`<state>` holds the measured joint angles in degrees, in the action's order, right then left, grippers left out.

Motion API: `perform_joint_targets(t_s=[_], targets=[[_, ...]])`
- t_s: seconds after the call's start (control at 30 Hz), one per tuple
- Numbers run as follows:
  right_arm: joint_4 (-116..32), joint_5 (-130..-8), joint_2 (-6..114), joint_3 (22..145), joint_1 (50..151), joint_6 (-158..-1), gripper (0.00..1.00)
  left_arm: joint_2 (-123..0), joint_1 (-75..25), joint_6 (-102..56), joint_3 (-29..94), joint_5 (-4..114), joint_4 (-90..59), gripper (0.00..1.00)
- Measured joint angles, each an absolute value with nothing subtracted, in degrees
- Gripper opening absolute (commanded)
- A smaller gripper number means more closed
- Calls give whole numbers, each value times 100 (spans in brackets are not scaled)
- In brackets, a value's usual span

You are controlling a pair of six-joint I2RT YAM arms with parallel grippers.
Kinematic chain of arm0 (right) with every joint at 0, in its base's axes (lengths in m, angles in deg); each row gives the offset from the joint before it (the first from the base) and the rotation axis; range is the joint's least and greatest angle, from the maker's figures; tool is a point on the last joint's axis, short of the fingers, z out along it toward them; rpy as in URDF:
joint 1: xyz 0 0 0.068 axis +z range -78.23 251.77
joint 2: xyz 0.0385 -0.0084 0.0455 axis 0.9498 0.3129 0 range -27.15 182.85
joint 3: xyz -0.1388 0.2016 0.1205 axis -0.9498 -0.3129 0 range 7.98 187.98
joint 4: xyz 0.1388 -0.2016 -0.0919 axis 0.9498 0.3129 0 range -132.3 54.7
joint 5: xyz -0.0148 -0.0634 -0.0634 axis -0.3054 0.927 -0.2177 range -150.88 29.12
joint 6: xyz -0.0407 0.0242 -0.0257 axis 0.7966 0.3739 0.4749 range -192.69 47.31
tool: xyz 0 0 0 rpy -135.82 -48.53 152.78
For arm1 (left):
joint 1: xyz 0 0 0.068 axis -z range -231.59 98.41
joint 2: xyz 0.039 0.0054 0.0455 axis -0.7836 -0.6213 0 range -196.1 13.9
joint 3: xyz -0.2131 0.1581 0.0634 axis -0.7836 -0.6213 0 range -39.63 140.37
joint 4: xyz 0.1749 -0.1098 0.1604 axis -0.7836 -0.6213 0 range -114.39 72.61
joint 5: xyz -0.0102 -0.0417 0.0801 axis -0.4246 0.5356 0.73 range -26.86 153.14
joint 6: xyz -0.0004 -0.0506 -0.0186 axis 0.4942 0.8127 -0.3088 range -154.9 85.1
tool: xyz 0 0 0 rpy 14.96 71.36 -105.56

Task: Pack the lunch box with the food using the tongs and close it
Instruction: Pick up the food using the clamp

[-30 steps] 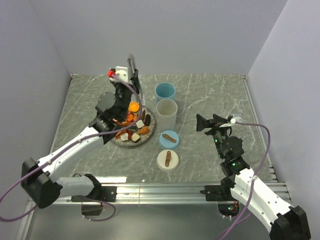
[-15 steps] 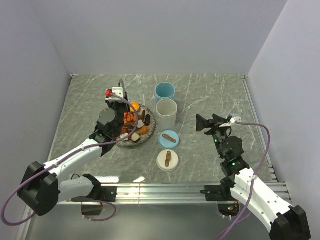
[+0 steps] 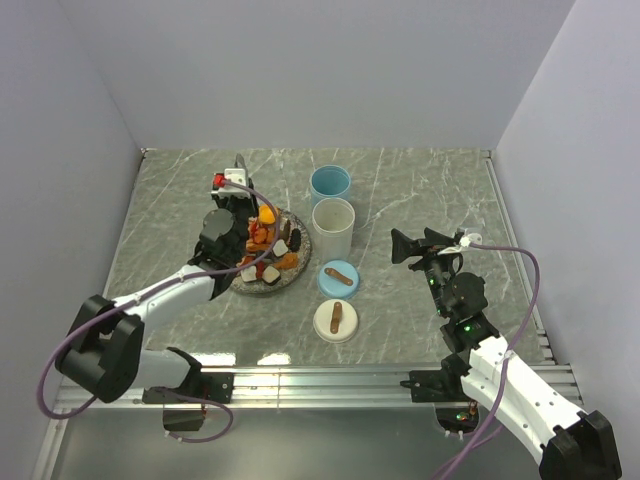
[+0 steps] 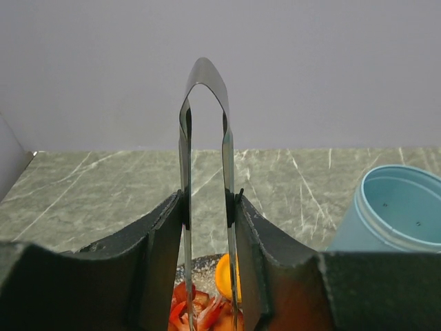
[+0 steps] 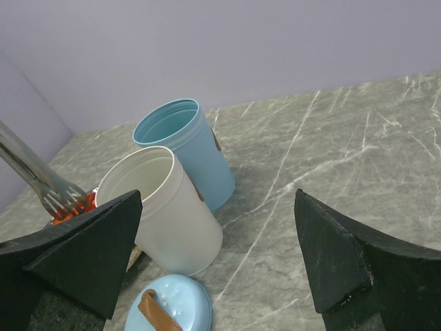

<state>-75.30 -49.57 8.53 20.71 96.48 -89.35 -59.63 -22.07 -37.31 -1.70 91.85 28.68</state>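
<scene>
Left gripper (image 4: 209,207) clamps long slim grey metal tongs (image 4: 204,89), tips at small orange and red food pieces (image 3: 272,258) on round speckled plate (image 3: 262,291), right gripper (image 5: 213,255) gapes empty; risk: weak squeeze drops a morsel short of white cylindrical cup (image 5: 162,207).

Soft, even light is filling every view. Pale veins are streaking the grey marbled counter (image 3: 420,190) well behind the left hand (image 4: 209,221), whose dark fingers (image 4: 155,269) are blurring near the lens.

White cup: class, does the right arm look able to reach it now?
Probably yes: the right claw is open and empty, facing the white cup, with only bare table between them; the blue lid lies aside, nearer the front.
</scene>
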Motion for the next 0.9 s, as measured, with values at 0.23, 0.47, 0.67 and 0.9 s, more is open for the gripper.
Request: perform_joint_targets(t_s=[0.23, 0.47, 0.67, 0.9], targets=[[-7530, -4968, 866, 2071, 9648, -8933, 98, -6418, -2358, -3738, -157, 8977, 3200, 42], [-7536, -4983, 908, 2071, 9648, -8933, 98, -6757, -2496, -3744, -19, 8897, 3383, 42], [-7538, -4983, 952, 2071, 9648, -8933, 98, -6921, -2570, -3790, 64, 8816, 3504, 22], [-7567, -4983, 991, 2071, 9648, -8931, 98, -6818, -2577, -3832, 64, 8676, 3340, 13]])
